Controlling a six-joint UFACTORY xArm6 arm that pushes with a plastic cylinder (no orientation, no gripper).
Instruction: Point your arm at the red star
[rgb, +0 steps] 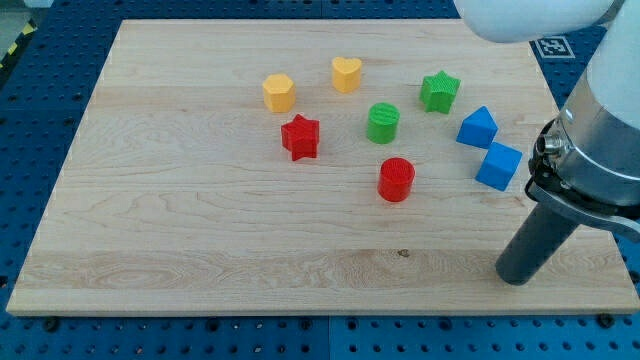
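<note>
Tip low at the view's right, well apart from the red star.

Camera view: my arm (590, 150) comes in from the view's right edge, its dark rod slanting down to my tip (518, 277) on the board (180, 230), below the blue blocks (497, 165); it is a bare rod with no fingers to open or close. The red star (300, 137) lies left of centre, under a yellow block (279, 92), near a green cylinder (383, 123) and red cylinder (396, 179). The pale wooden board rests on a blue perforated table (40, 100).
</note>
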